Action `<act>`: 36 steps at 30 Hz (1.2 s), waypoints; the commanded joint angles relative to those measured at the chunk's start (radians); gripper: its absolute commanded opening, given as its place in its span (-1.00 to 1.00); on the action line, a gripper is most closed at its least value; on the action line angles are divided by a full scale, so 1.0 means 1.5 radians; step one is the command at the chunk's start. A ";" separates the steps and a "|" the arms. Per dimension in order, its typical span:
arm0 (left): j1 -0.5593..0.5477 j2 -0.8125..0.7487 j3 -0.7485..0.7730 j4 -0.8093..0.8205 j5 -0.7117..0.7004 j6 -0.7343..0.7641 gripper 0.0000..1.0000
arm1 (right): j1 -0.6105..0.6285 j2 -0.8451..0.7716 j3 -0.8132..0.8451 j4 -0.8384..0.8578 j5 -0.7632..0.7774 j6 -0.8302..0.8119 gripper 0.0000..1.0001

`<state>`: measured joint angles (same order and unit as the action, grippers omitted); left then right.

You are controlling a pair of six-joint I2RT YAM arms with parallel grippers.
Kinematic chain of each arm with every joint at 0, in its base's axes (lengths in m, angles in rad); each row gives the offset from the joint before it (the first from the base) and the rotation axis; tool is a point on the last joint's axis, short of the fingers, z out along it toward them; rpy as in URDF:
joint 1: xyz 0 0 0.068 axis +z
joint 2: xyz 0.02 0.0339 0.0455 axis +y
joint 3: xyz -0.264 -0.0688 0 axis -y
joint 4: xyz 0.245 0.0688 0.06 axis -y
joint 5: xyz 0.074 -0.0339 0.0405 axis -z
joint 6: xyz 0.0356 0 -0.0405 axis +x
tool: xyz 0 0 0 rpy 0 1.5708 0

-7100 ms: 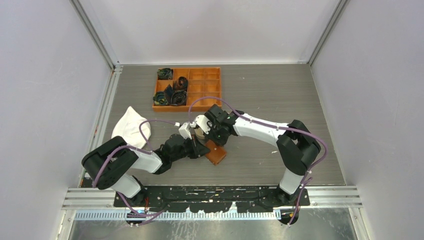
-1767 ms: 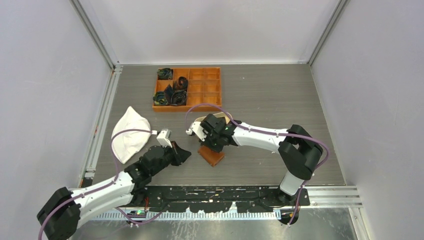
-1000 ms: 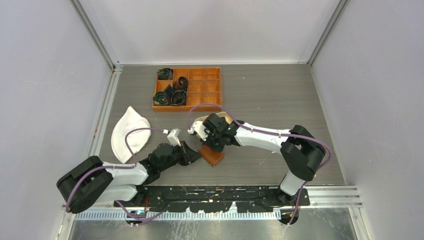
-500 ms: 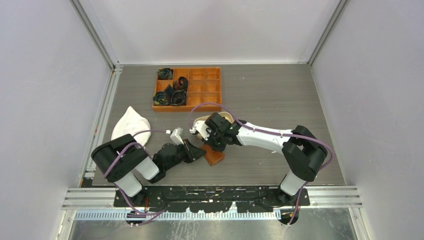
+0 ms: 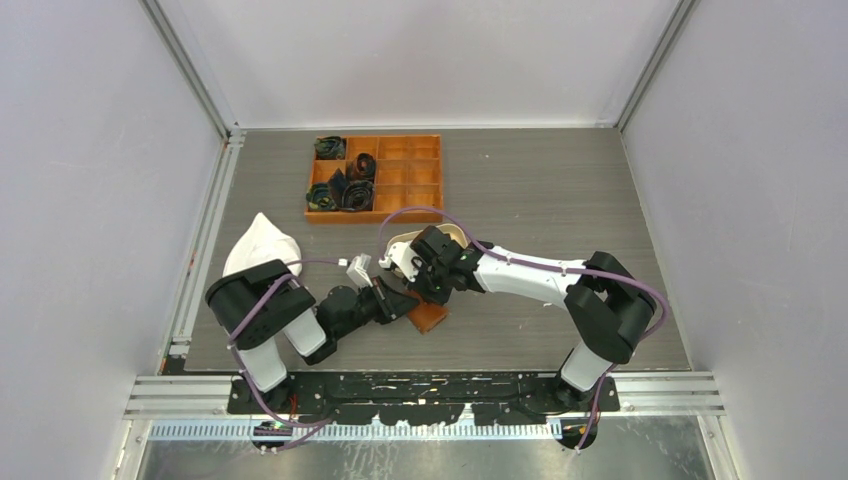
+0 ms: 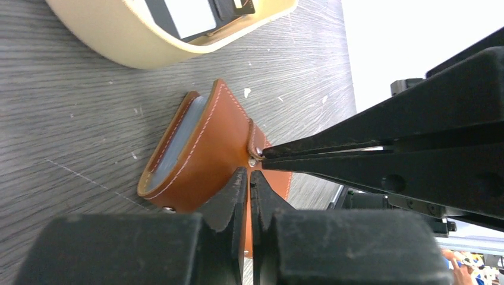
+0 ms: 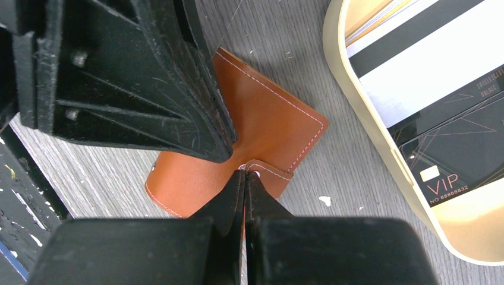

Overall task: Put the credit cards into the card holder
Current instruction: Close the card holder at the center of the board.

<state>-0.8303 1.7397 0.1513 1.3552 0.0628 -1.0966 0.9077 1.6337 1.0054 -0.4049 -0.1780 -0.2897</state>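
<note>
The card holder [image 5: 431, 318], a brown leather wallet, lies folded on the table; it also shows in the left wrist view [image 6: 202, 157] and the right wrist view [image 7: 267, 119]. A pale blue-grey surface shows inside its fold. My right gripper [image 7: 244, 173] is shut on its snap tab [image 6: 254, 142]. My left gripper [image 6: 249, 173] is shut, its tips against the wallet's outer face beside the tab. The credit cards lie in the oval beige tray [image 7: 356, 101]: a white one with a dark stripe [image 7: 428, 65] and a black one [image 7: 457, 160].
The beige tray [image 5: 396, 240] sits just behind both grippers, mostly hidden by the right arm. An orange compartmented box [image 5: 400, 165] with dark items stands at the back. A white cloth [image 5: 255, 250] lies at the left.
My left arm swung back in from the left and brought its shut gripper up against the wallet. My right gripper stayed at the snap tab.
</note>
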 commanded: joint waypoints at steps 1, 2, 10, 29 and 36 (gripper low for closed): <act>-0.002 0.027 0.009 0.051 -0.002 -0.002 -0.91 | 0.008 -0.009 -0.016 -0.013 -0.026 0.000 -0.98; -0.002 0.033 0.007 0.051 -0.004 -0.002 -0.92 | 0.006 -0.011 -0.016 -0.014 -0.025 0.000 -0.98; -0.002 0.073 0.000 0.051 -0.023 -0.002 -0.99 | -0.005 -0.027 -0.016 -0.016 -0.037 -0.001 -0.98; -0.002 0.067 -0.010 0.051 -0.035 0.006 -1.00 | 0.015 0.024 -0.007 -0.039 -0.045 0.001 -0.98; -0.002 0.054 -0.015 0.051 -0.033 0.008 -1.00 | 0.027 0.067 0.005 -0.046 -0.021 0.013 -0.98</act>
<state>-0.8310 1.8301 0.1444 1.4582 0.0444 -1.1187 0.9180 1.6619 1.0405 -0.4473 -0.1749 -0.2893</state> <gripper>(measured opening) 0.007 0.048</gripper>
